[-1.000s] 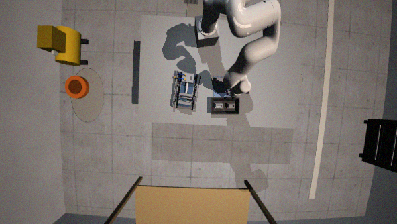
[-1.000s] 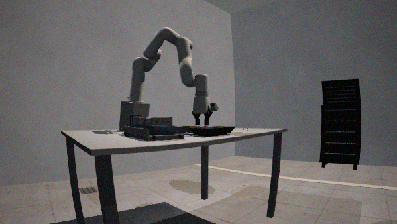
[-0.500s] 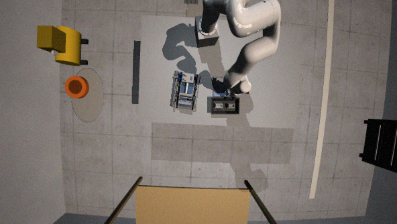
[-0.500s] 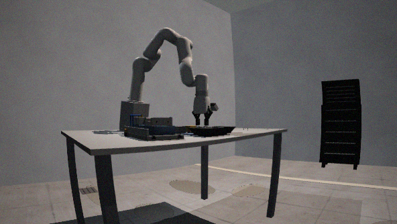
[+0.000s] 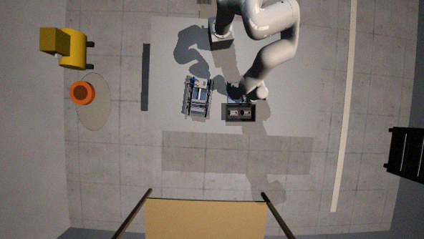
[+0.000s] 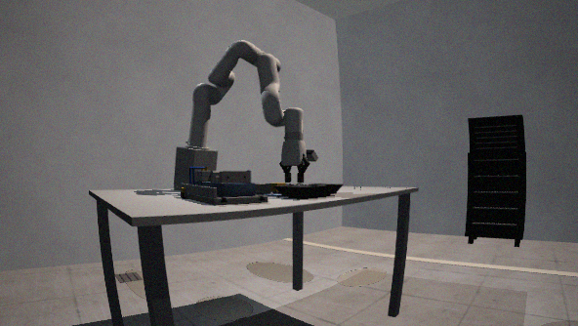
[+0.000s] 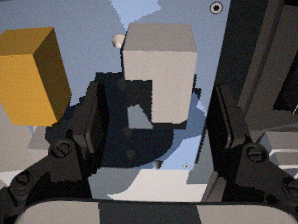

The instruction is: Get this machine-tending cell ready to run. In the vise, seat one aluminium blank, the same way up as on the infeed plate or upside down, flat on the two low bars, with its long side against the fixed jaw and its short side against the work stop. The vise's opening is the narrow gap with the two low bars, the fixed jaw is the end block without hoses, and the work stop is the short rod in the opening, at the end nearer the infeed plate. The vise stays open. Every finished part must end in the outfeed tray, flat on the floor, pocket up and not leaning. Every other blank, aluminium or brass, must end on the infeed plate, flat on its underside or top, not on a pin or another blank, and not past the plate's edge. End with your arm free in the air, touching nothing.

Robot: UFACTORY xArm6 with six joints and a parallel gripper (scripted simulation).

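The black two-fingered gripper (image 7: 160, 129) hangs open and holds nothing, fingers pointing down over the pale blue infeed plate (image 7: 87, 12), one dark finger (image 7: 89, 125) on each side of the grey aluminium block-shaped blank (image 7: 160, 72). That blank lies on the plate with its long axis running from near the gripper toward the plate's far edge in the wrist view, and a yellow-brown brass blank (image 7: 29, 76) lies beside it, apart from it. In the top view the dark outfeed tray (image 5: 241, 113) with two finished parts sits just beside the plate, and the blue-grey vise (image 5: 198, 98) stands near on the grey table (image 5: 172, 118).
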